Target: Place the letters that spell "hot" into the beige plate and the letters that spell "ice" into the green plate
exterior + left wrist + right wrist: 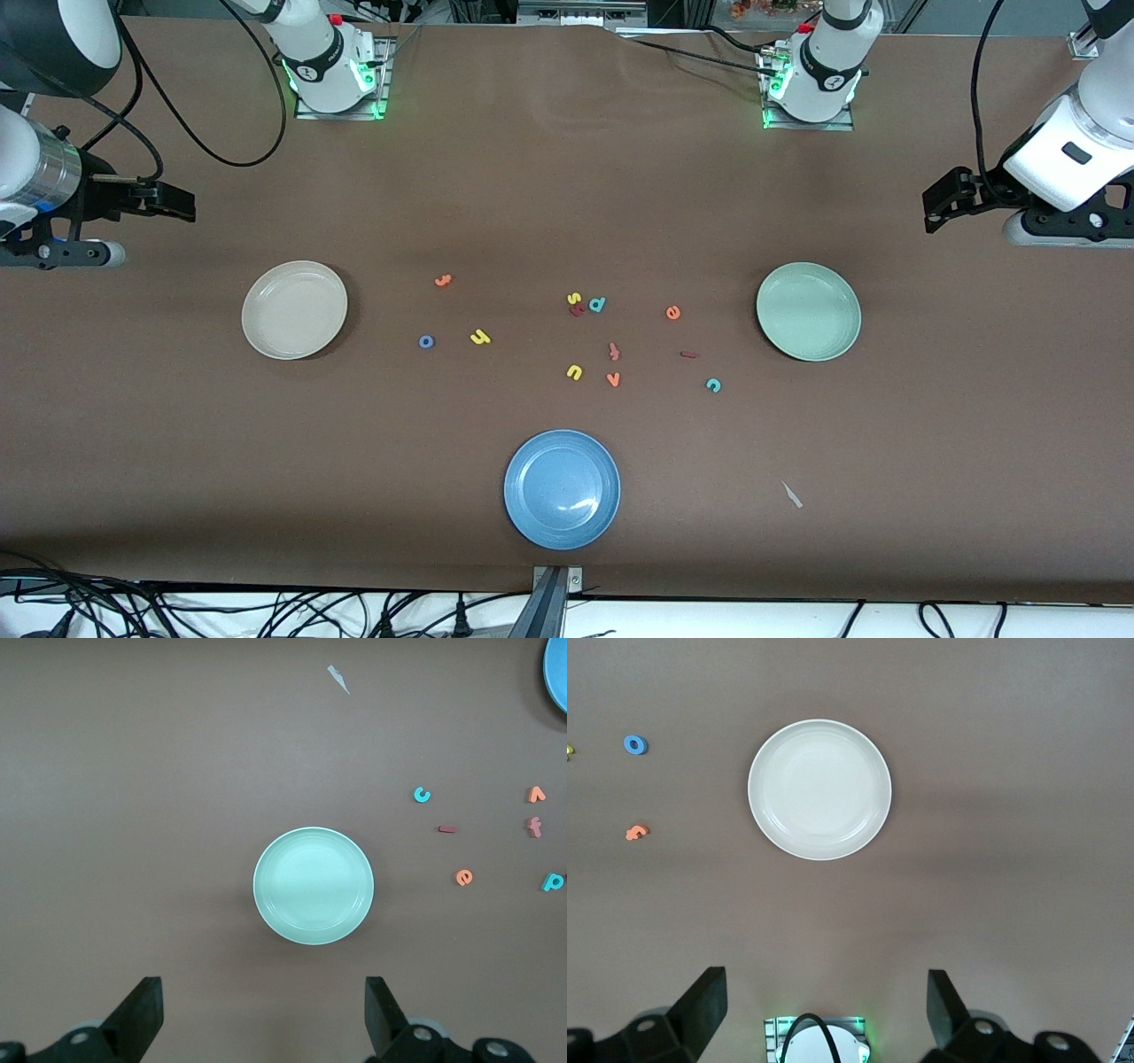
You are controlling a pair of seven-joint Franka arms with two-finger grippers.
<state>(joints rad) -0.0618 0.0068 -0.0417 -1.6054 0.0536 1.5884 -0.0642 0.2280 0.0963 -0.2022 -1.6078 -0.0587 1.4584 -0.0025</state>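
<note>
Nothing is sorted yet: the beige plate (294, 309) toward the right arm's end of the bench (567, 177) and the green plate (808, 311) toward the left arm's end both lie empty, with the letters scattered between them. The o (426, 341), h (479, 336) and t (443, 280) sit near the beige plate; the e (672, 312), i (688, 354) and c (712, 385) lie near the green one. The right gripper (819, 992) hangs high over the bench edge at its own end, fingers spread and empty; the left gripper (264, 997) hangs likewise over its end, spread and empty. A sensible start is each arm taking the letter closest to its plate, probably the o and the e. The pieces are tiny and flat, so the fingers should come straight down astride a letter, nearly touching the bench, and close gently. The s (573, 298), d (597, 304), u (574, 371), v (612, 379) and the blue plate (562, 489) are to be left alone.
</note>
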